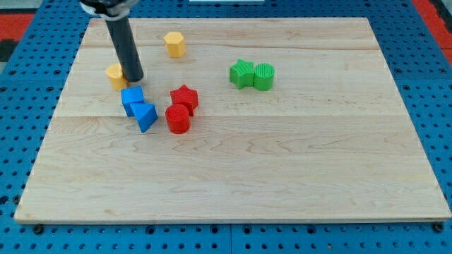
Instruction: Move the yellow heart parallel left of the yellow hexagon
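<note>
Toward the view's upper left of the wooden worktop (282,162), my tip (134,80) rests on the surface just to the right of the yellow heart (115,75), touching it or very nearly so — the rod hides the heart's right edge, so I cannot tell which. The tool is a plain dark rod (124,42) with nothing to open or close, and it has hold of nothing; it only stands against the heart's side.

The yellow hexagon (174,44) sits up and to the right of the heart, nearer the view's top, apart from it. The heart lies lower in the view than the hexagon, so the two are not level with each other.

Just below my tip is the blue cube (132,99), and touching its lower right corner is a blue triangle (145,116). Right of these, close by, a red star (184,98) sits against a red cylinder (177,119) below it.

Well apart, toward the view's right, a green star (241,73) and a green cylinder (263,76) stand side by side, touching.
</note>
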You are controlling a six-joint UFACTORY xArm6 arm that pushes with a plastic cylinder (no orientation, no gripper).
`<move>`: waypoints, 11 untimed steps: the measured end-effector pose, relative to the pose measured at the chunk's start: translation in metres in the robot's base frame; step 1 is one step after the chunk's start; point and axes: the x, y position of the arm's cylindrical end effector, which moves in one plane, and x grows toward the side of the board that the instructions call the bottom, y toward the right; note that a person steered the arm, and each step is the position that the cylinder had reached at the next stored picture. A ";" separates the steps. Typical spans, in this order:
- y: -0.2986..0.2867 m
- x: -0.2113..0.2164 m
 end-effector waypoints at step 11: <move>-0.059 -0.063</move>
